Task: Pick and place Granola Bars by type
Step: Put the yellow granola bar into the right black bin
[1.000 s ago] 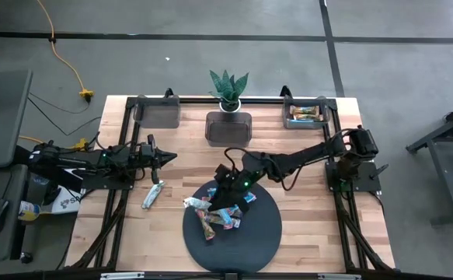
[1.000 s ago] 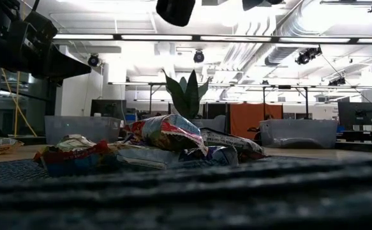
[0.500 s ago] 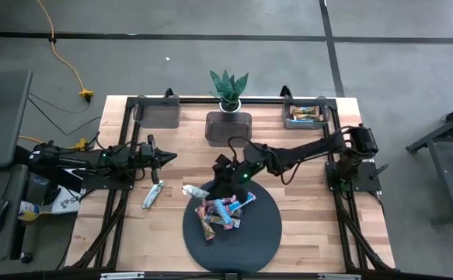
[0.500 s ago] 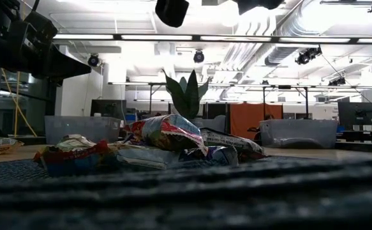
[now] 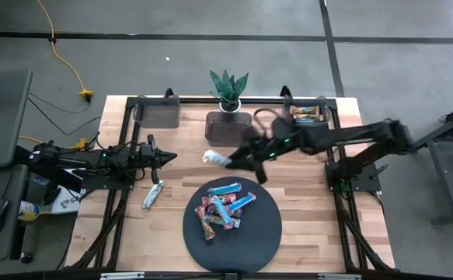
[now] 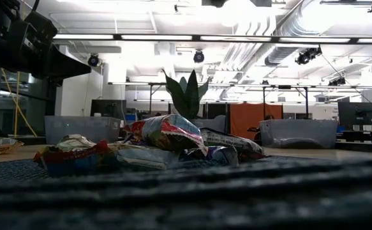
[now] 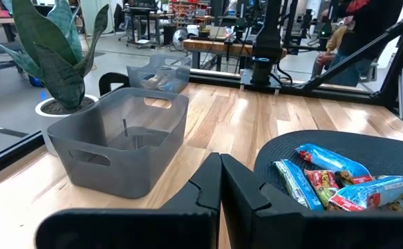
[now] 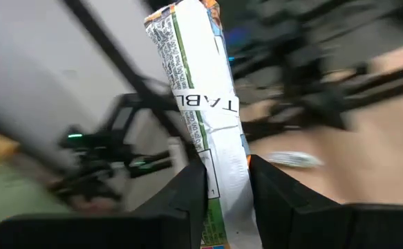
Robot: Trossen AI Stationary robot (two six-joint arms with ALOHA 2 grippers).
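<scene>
Inspection runs from the tabletop's left edge to its right. At the left edge, the left gripper (image 5: 166,157) is seen with its jaws closed on nothing, the two fingers (image 7: 239,190) pressed together. Just beside it, toward the front-left part of the tabletop, a single silver-green bar (image 5: 153,194) is found lying flat on the bare wood, apart from the others.

Along the back edge three clear grey bins are noted: the left bin (image 5: 156,111) near the back-left corner, the middle bin (image 5: 228,128) at the centre with a potted plant (image 5: 228,88) directly behind it, and the right bin (image 5: 308,113) near the back-right corner. Orange-brown bars (image 5: 304,115) are seen in the right bin.

At the centre front, the round dark mat (image 5: 265,233) is found carrying the pile of granola bars (image 5: 224,208), with blue and red-pink wrappers overlapping one another. The same pile (image 6: 154,150) is seen at table height in the low view.

Between the mat and the middle bin, the right gripper (image 5: 228,162) is raised above the tabletop. Its jaws are closed on a white-and-green bar (image 8: 200,117), which stands out beyond the fingertips. The right arm is extended from the right edge toward the centre.
</scene>
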